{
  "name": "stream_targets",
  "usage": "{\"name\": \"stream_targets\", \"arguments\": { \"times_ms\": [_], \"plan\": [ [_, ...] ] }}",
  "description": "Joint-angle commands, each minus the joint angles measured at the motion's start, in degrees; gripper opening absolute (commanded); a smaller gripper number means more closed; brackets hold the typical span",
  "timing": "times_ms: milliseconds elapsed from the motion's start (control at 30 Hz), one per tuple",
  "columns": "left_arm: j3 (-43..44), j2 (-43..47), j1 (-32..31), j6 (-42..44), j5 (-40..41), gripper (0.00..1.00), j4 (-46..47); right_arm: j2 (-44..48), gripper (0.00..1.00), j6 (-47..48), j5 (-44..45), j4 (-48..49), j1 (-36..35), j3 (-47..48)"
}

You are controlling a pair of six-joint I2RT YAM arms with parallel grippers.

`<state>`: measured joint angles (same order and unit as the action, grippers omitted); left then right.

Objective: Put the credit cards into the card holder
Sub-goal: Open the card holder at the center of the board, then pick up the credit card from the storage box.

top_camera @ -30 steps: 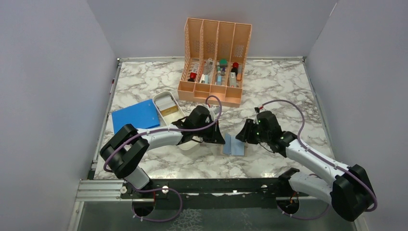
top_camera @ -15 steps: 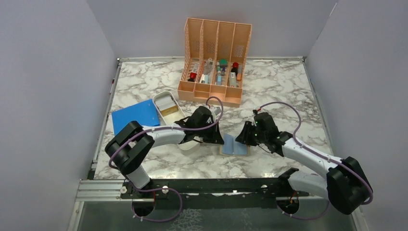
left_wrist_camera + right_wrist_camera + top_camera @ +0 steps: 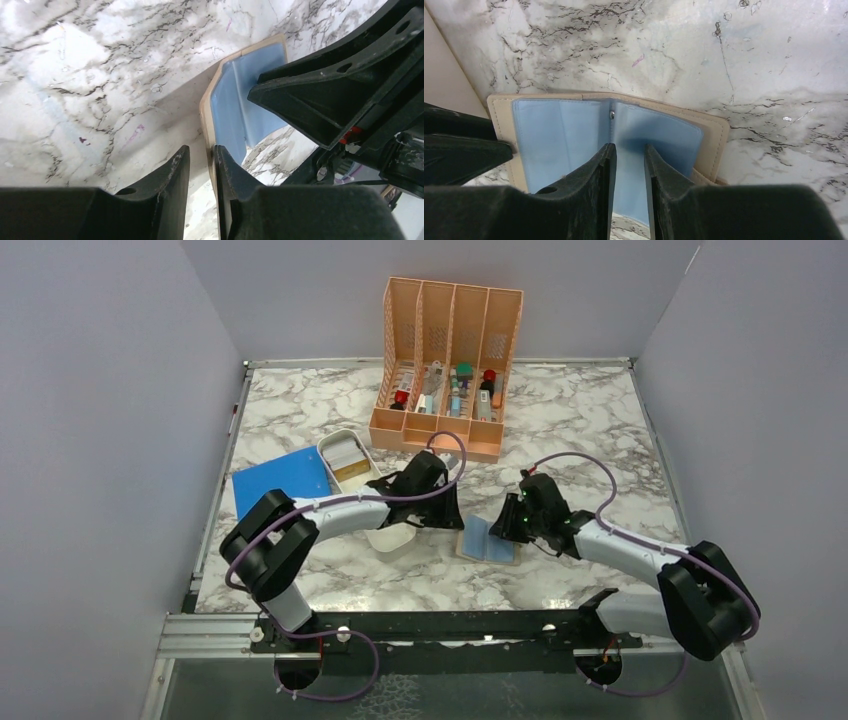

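The tan card holder (image 3: 488,540) lies open on the marble with its left side still raised, its pale blue inside up, also in the left wrist view (image 3: 240,100) and the right wrist view (image 3: 569,140). My left gripper (image 3: 453,524) (image 3: 201,152) is low at its left edge, jaws narrowly apart, with the tan edge beside the right finger. My right gripper (image 3: 506,526) (image 3: 629,148) is just above the holder's middle fold, jaws narrowly apart with nothing between them. A gold-yellow card (image 3: 352,471) lies in the white tray. No loose blue card shows.
The white oblong tray (image 3: 326,448) runs under my left arm. A large blue sheet (image 3: 280,483) lies to its left. The orange slotted rack (image 3: 445,360) with small items stands at the back. Grey walls close in the table.
The holder went from a tented half-fold to lying open with its left side still raised. My right gripper moved down over it. My left gripper shifted slightly back at its left edge.
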<state>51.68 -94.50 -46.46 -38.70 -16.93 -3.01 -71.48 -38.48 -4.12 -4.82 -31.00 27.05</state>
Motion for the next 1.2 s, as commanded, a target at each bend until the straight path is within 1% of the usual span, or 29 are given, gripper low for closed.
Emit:
{"name": "stream_targets", "arguments": {
  "times_ms": [0,167,333,400,500,567,633,667,767,867,1067,1133,1167],
  "plan": [
    [3.94,4.06,0.62,1.75,5.14,0.28,-5.87,1.84,0.32,1.57,3.26,-2.08,0.24,-0.68],
    [6.82,6.99,1.46,4.40,9.07,0.29,-10.55,5.20,0.33,2.11,1.58,-3.17,0.24,0.22],
    [11.75,10.29,3.05,11.64,16.37,0.30,-17.42,7.53,0.33,2.81,-1.85,-2.49,0.24,0.53],
    [12.69,11.72,3.97,17.34,18.01,0.32,-18.63,7.99,0.33,3.22,-3.40,-2.51,0.24,0.97],
    [10.94,14.89,4.09,31.18,20.07,0.36,-16.62,9.07,0.34,3.32,-4.89,-3.44,0.24,1.85],
    [9.67,16.56,4.37,37.62,23.92,0.43,-15.96,10.41,0.34,3.45,-5.35,-3.84,0.23,2.17],
    [11.97,15.82,6.67,42.23,21.07,0.57,-19.99,11.54,0.35,3.65,-6.01,-4.24,0.24,2.43],
    [13.48,14.85,8.29,43.53,19.59,0.59,-21.94,12.02,0.35,3.89,-6.33,-4.44,0.24,2.59],
    [15.33,13.00,13.04,47.93,15.21,0.61,-23.81,13.18,0.36,4.63,-7.46,-5.58,0.24,3.11],
    [15.51,12.00,15.41,53.35,19.06,0.67,-23.98,14.39,0.35,5.59,-7.79,-7.33,0.24,3.67],
    [11.10,12.63,20.50,68.34,23.24,0.70,-21.21,16.45,0.35,7.03,-8.53,-10.08,0.24,4.41],
    [9.89,12.41,22.36,71.76,22.06,0.72,-20.17,16.83,0.35,7.19,-8.64,-10.35,0.24,4.31],
    [9.50,12.19,23.95,73.06,19.98,0.72,-19.74,16.82,0.35,7.24,-8.63,-10.40,0.24,4.33]
  ]
}}
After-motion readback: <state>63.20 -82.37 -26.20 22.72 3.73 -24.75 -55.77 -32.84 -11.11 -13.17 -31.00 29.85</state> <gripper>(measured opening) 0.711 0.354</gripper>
